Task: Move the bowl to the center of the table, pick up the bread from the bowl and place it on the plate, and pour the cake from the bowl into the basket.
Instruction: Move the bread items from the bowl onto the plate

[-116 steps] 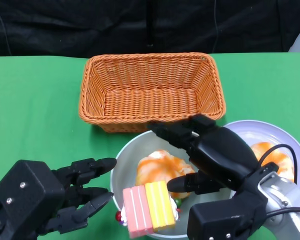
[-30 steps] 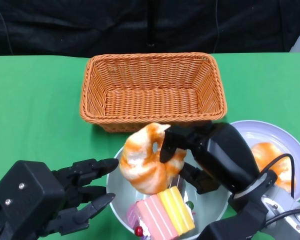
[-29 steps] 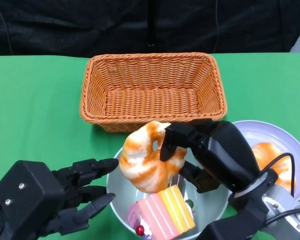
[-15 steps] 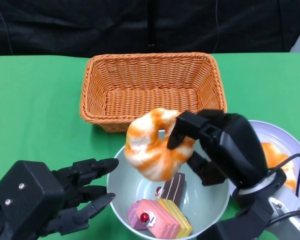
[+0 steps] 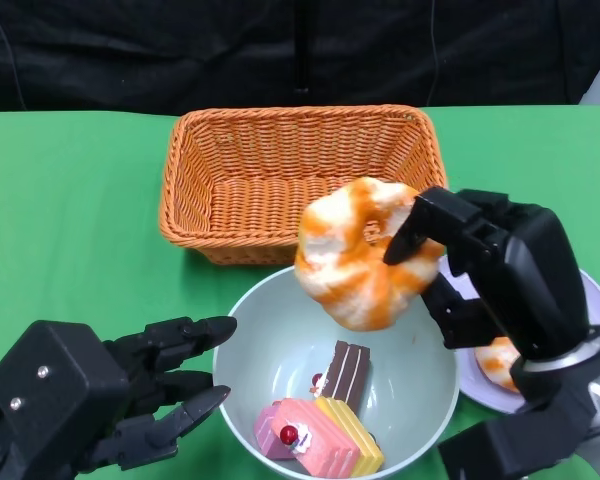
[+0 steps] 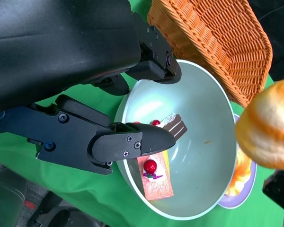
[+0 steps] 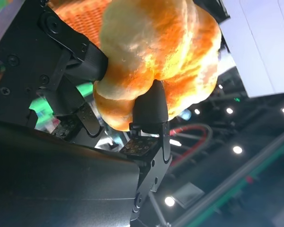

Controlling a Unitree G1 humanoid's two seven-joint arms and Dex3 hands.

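The right hand (image 5: 500,290) grips the orange-streaked bread (image 5: 365,252), holding it in the air over the far rim of the pale bowl (image 5: 270,345), between the basket (image 5: 300,180) and the plate (image 5: 590,300). The left hand (image 5: 100,400) sits just beside the bowl's near left side, fingers apart and holding nothing. Cake slices (image 5: 325,425) lie in the bowl, and another bread piece (image 5: 498,358) rests on the plate.

Plate mostly hidden
The right hand (image 5: 500,285) covers most of the plate (image 5: 470,372); the second bread (image 5: 498,357) barely shows.
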